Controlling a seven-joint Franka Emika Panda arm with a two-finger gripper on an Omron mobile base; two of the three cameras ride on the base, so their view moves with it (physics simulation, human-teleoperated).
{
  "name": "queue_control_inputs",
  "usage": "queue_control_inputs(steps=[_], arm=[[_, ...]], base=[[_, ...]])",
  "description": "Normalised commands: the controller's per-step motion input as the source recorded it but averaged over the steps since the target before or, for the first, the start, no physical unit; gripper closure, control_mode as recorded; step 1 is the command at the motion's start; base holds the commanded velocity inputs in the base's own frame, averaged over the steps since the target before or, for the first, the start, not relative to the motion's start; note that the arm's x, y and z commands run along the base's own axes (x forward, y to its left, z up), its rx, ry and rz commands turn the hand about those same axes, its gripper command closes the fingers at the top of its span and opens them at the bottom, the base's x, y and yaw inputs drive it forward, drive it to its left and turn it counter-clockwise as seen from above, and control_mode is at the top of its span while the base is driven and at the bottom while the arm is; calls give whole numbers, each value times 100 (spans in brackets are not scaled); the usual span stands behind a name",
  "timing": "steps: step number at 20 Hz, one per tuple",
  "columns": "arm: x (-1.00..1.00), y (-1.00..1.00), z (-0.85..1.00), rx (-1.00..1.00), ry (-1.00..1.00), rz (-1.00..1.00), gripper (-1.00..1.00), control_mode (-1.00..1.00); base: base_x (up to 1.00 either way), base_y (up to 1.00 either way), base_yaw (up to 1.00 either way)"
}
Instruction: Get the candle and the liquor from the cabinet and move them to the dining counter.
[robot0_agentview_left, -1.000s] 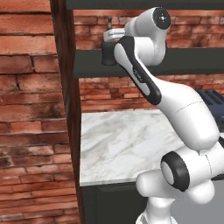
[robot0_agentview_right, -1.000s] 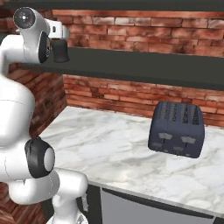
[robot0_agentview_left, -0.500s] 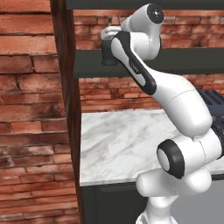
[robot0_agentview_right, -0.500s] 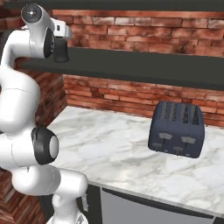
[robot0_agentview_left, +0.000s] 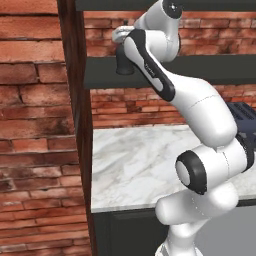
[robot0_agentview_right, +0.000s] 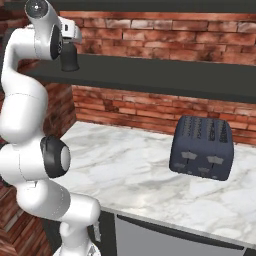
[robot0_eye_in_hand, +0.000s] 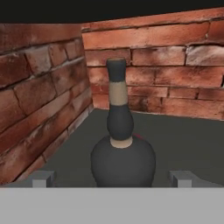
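Note:
The liquor (robot0_eye_in_hand: 122, 153), a squat black bottle with a thin neck and a pale band, stands upright on the cabinet shelf board (robot0_eye_in_hand: 188, 135) in a brick corner. My gripper (robot0_eye_in_hand: 112, 177) is open, with one fingertip low on each side of the bottle's body and a gap left on both sides. From the base views the gripper (robot0_agentview_left: 124, 61) (robot0_agentview_right: 68, 56) reaches onto the left end of the dark grey cabinet shelf (robot0_agentview_left: 210, 70) (robot0_agentview_right: 150, 76). The candle and the dining counter are out of view.
A dark wooden side panel (robot0_agentview_left: 75, 110) rises just left of the hand. Brick walls (robot0_eye_in_hand: 39, 100) close the shelf at the left and back. Below lies a marble worktop (robot0_agentview_left: 135, 160) (robot0_agentview_right: 125, 170) with a dark blue toaster (robot0_agentview_right: 202, 147) (robot0_agentview_left: 245, 117).
The arm's upper joints have risen and swung a little toward the shelf. The hand has stayed at the shelf's left end with its jaws open.

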Motion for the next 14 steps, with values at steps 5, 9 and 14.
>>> queue_control_inputs(steps=[5, 9, 14], arm=[[0, 4, -8, 0, -9, 0, -100, -100], [5, 0, -7, 0, -10, 0, -100, -100], [19, 0, -1, 0, -3, 0, -100, -100]], base=[[0, 0, 0], [0, 0, 0], [0, 0, 0]])
